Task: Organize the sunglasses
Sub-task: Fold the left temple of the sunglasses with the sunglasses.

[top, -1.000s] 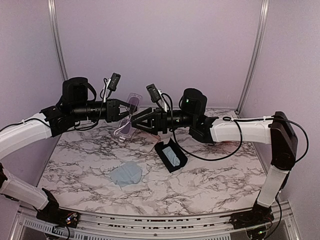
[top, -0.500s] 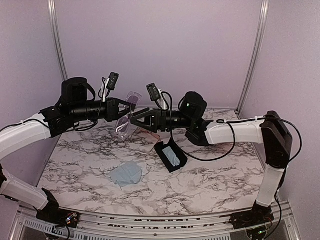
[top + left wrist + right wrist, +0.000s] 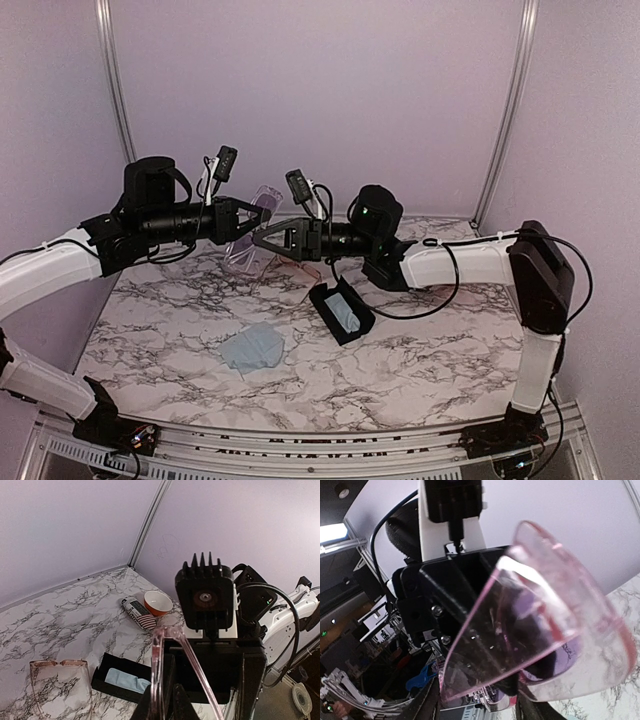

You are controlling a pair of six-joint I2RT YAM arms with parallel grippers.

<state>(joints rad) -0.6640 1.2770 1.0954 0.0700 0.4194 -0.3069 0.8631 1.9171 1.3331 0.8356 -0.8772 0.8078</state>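
My left gripper (image 3: pixel 238 222) is shut on the pale-lilac translucent sunglasses (image 3: pixel 250 238) and holds them in the air above the back of the table. In the left wrist view their frame (image 3: pixel 159 665) rises from my fingers (image 3: pixel 150 707). My right gripper (image 3: pixel 260 240) is open and reaches in from the right, its tips at the held pair. In the right wrist view the lens (image 3: pixel 535 630) fills the space between and ahead of the spread fingers (image 3: pixel 427 702). The wire-framed sunglasses (image 3: pixel 298 266) (image 3: pixel 60 680) with pinkish lenses lie on the table below.
An open black case (image 3: pixel 342 310) (image 3: pixel 122 680) with a blue cloth inside lies at the table's centre. A loose blue cloth (image 3: pixel 252 348) lies nearer the front. A stars-and-stripes case (image 3: pixel 139 614) and an orange bowl (image 3: pixel 157 602) stand at the back right.
My right gripper has moved left, closing in on the lilac sunglasses. My left gripper has held them nearly still.
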